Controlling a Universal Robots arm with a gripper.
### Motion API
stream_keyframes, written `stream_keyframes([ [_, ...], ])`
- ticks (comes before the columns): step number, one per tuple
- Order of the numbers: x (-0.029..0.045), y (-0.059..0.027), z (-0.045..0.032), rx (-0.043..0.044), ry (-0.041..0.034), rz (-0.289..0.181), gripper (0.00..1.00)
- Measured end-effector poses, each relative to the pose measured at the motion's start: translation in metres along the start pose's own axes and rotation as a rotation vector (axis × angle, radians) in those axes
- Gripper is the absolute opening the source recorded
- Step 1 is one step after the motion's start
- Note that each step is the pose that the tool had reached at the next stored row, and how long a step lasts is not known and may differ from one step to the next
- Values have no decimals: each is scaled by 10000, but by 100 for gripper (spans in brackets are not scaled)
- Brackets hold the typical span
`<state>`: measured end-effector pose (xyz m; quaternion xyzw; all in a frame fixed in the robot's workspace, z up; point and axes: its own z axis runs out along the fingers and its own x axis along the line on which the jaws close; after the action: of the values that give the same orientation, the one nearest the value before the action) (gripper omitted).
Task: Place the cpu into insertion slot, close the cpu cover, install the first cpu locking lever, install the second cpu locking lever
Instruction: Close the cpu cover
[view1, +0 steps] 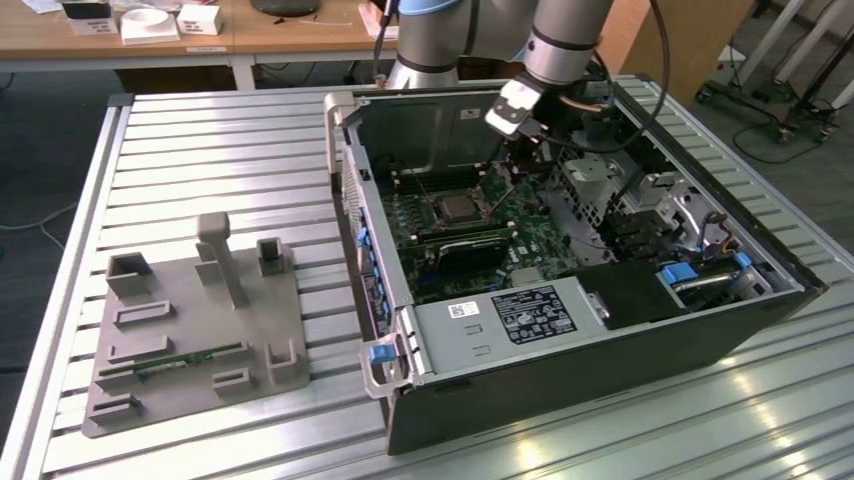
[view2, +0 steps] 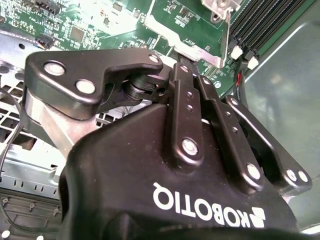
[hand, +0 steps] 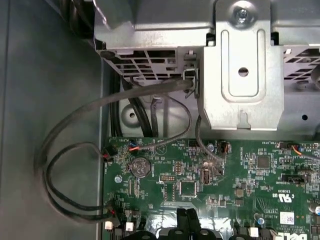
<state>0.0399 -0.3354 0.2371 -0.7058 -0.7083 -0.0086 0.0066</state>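
Slatted counter (view1: 214, 130) carries an open case (view1: 601, 345); cpu (view1: 458, 208) lies mid-frame, exterior view, on the board (view1: 534, 235). Light, stiff, fragile; judged best gripped by its edges. Upper centre, end effector (view1: 530, 145) closed on nothing visible.

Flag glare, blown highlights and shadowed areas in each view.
Exterior view: bright glare patches on the slatted table in the foreground; the computer case interior is shaded under the arm. Second wrist view: the motherboard is washed out to white at one corner. First wrist view: evenly lit, no glare, with the metal drive cage mildly bright.
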Motion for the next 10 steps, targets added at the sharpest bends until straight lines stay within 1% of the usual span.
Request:
stream_keyframes([
  [3,0,-18,0,0,1,0,10],
  [10,0,-23,0,0,0,2,10],
])
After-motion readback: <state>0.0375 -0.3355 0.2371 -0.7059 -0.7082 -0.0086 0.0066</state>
